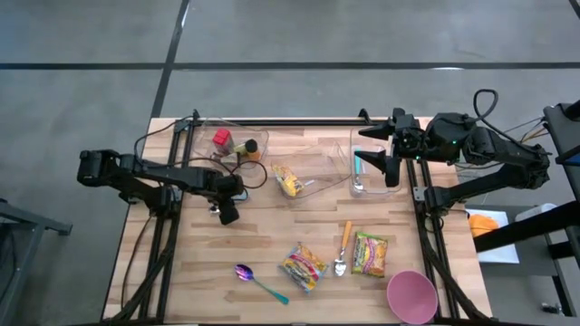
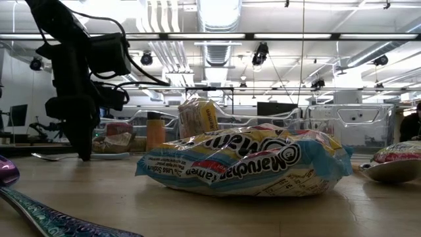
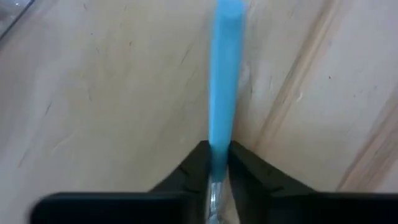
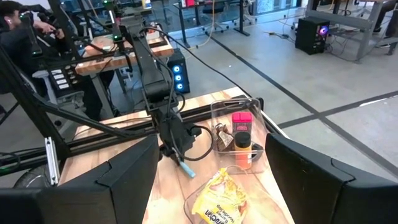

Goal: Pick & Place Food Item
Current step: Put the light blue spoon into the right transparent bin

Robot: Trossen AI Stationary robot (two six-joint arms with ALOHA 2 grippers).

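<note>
The left gripper is pinching a blue-handled utensil low over the table, so the step in hand is grasping, not a food item. The right gripper hangs spread over the right-hand clear bin. Ramen packets lie near the front edge, so next comes lifting and placing.

Grey concrete floor, ceiling striplights.

Bare table lay open between the left gripper and the front row. There, 2 ramen packets, 2 spoons and a pink cup crowded passage. 3 clear bins blocked the back edge.
</note>
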